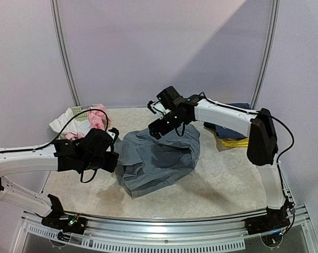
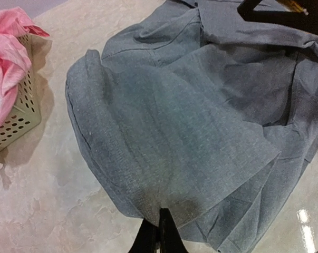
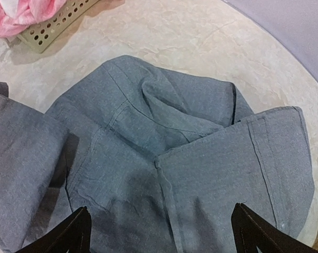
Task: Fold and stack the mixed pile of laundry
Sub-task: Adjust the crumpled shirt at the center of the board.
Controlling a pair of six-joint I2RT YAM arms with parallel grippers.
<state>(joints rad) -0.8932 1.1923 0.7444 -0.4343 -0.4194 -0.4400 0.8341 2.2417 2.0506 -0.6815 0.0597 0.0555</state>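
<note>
Crumpled grey cloth trousers [image 1: 159, 158] sit mid-frame in the top view on your beige marbled table [image 1: 227, 184]. Your left gripper [image 2: 160, 234] is pinched closed on their near hem, bottom centre of the left wrist view. Your right gripper [image 3: 160, 213] hangs over them, jaws spread wide, holding nothing. Pink cloth [image 2: 8, 47] lies in the pale-green perforated plastic basket [image 2: 21, 110], upper left there, apart from the trousers.

No legible text, label or number anywhere
</note>
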